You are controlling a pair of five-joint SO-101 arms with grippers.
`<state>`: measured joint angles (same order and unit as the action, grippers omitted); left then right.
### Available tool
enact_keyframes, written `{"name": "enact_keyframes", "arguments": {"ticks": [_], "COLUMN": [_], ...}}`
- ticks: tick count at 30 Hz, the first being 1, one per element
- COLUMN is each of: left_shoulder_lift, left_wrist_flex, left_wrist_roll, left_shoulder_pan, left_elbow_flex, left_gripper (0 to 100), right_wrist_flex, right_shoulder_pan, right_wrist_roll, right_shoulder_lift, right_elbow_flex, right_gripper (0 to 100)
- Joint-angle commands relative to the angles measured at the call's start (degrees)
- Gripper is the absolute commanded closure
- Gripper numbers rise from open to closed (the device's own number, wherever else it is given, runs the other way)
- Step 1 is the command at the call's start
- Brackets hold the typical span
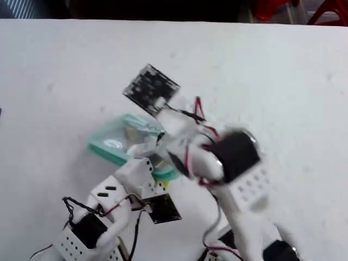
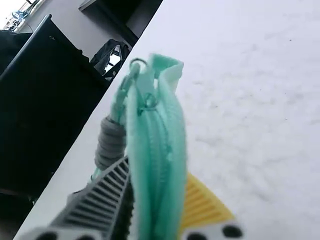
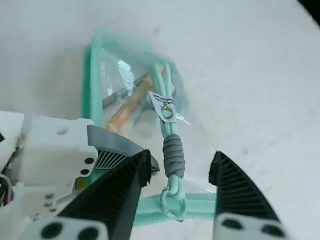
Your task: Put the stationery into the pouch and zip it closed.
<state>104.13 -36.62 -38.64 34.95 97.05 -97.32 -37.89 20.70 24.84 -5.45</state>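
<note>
Your left gripper clamps the mint zipper edge of the pouch — grey finger one side, yellow the other; your right gripper stands spread, its black fingers either side of the pull cord; stationery lies inside the clear pouch, which rests on the white table just in front of both arms.
</note>
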Motion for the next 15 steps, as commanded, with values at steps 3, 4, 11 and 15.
{"name": "enact_keyframes", "arguments": {"ticks": [3, 4, 11, 15], "left_shoulder_lift": [-1.1, -1.1, -1.1, -1.1], "left_wrist_flex": [-1.1, -1.1, -1.1, -1.1], "left_wrist_roll": [-0.4, -0.4, -0.4, -0.4], "left_shoulder_pan": [-0.3, -0.3, -0.3, -0.3], "left_elbow_flex": [0.0, 0.0, 0.0, 0.0], "left_gripper": [98, 98, 98, 98], "right_wrist_flex": [-1.3, -1.4, -1.5, -1.5], "right_shoulder_pan": [5.3, 5.6, 0.6, 0.5], "right_wrist_roll": [0.4, 0.4, 0.9, 0.9], "right_shoulder_lift": [-8.6, -9.2, -13.2, -16.0], "right_elbow_flex": [-2.5, -2.5, 2.4, 2.1], "right_gripper": [80.8, 80.8, 80.7, 80.7]}}
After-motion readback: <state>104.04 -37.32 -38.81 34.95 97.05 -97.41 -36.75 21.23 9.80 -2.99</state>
